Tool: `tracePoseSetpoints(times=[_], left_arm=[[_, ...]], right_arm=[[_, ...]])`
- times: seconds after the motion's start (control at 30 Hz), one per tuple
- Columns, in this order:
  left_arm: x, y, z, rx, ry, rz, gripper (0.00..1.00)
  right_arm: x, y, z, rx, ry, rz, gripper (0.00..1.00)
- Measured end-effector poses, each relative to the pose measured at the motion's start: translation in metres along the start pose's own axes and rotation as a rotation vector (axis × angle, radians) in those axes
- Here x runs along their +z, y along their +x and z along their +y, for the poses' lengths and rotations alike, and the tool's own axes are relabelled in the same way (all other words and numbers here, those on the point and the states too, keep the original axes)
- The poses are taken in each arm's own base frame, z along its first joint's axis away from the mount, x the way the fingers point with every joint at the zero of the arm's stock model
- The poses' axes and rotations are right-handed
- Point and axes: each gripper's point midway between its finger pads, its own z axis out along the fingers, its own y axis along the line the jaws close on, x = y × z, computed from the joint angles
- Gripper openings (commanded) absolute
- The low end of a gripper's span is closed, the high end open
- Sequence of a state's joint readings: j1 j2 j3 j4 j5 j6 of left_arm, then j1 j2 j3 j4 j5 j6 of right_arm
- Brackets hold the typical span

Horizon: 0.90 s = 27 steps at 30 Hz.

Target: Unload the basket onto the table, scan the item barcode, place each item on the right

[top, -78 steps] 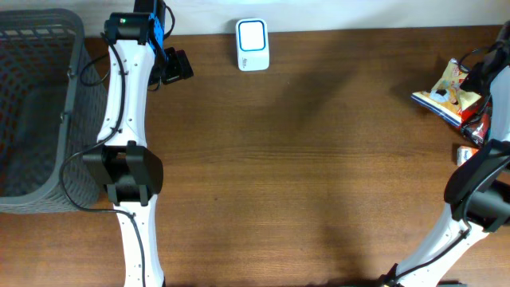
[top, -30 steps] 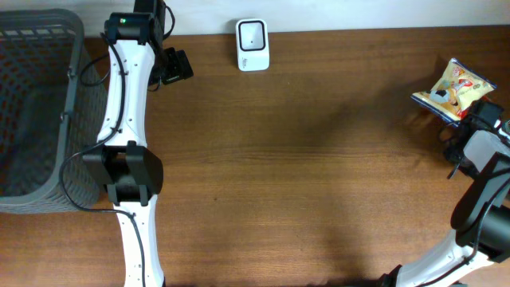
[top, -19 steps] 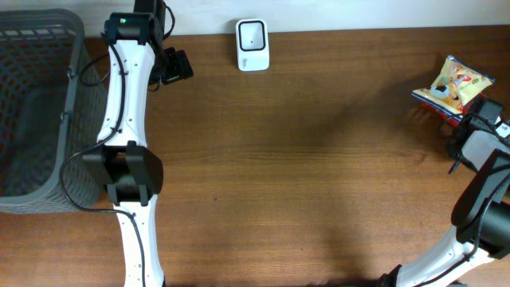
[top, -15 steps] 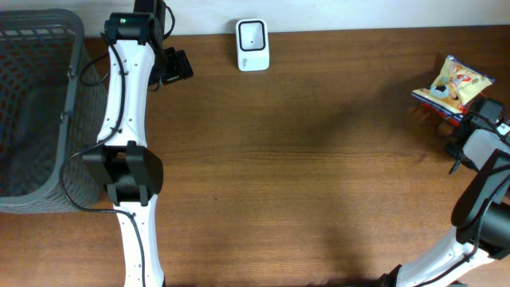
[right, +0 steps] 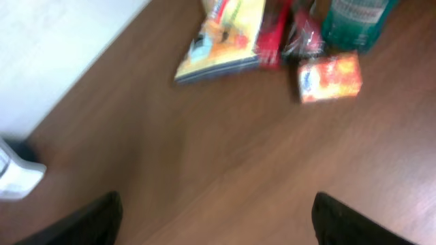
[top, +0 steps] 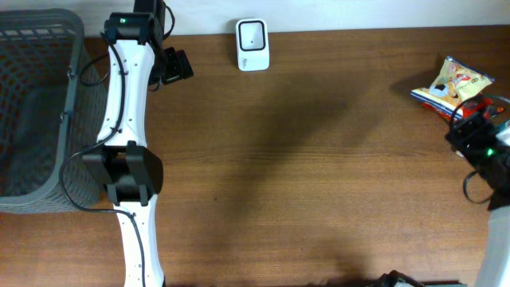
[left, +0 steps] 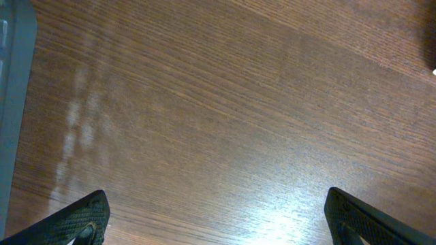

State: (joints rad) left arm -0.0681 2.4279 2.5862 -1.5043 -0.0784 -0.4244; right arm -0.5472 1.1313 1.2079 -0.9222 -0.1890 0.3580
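Not scanned yet. Snack bag [top: 456, 82] lies at right edge of desk [top: 319, 175], well apart from scanner [top: 253, 33]. Right pincer [right: 218, 218] spread, empty, nr it; left pincer [left: 218, 221] spread, empty. Pick-up + scan left.

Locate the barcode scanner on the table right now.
In the overhead view the white barcode scanner stands at the far edge of the table, left of centre, a little to the right of the left pincer.
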Motion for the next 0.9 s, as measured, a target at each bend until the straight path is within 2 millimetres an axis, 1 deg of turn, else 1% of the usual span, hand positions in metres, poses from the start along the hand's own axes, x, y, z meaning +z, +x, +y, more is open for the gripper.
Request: tracePoseSetpoints(times=[0.1,0.17,0.2,0.27,0.33,0.43,0.53,0.57,0.63,0.67,0.73,0.9], left_arm=[[0.000,0.000,0.000,0.000,0.001,-0.001,0.99],[0.000,0.000,0.000,0.000,0.001,-0.002,0.99],[0.000,0.000,0.000,0.000,0.000,-0.001,0.99],[0.000,0.000,0.000,0.000,0.000,0.000,0.99],[0.000,0.000,0.000,0.000,0.001,-0.001,0.99],[0.000,0.000,0.000,0.000,0.000,-0.001,0.99],[0.000,0.000,0.000,0.000,0.000,0.001,0.99],[0.000,0.000,0.000,0.000,0.000,-0.001,0.99],[0.000,0.000,0.000,0.000,0.000,0.000,0.99],[0.000,0.000,0.000,0.000,0.000,0.000,0.99],[0.000,0.000,0.000,0.000,0.000,-0.001,0.99],[0.000,0.000,0.000,0.000,0.000,-0.001,0.99]], right_arm=[[-0.015,0.059,0.019,-0.092,-0.108,0.166,0.88],[-0.021,0.087,0.025,-0.137,-0.141,0.231,0.88],[-0.025,0.107,0.027,-0.164,-0.160,0.273,0.88],[-0.034,0.129,0.031,-0.206,-0.193,0.303,0.88],[-0.044,0.147,0.031,-0.237,-0.213,0.328,0.88],[-0.066,0.165,0.035,-0.279,-0.267,0.335,0.88],[-0.086,0.177,0.040,-0.297,-0.339,0.325,0.89],[-0.091,0.182,0.038,-0.297,-0.347,0.328,0.99],[-0.101,0.193,0.032,-0.293,-0.350,0.344,0.99],[-0.105,0.203,0.027,-0.285,-0.339,0.380,0.99],[-0.107,0.209,0.023,-0.278,-0.326,0.409,0.99],[-0.107,0.210,0.022,-0.277,-0.324,0.412,0.98]])
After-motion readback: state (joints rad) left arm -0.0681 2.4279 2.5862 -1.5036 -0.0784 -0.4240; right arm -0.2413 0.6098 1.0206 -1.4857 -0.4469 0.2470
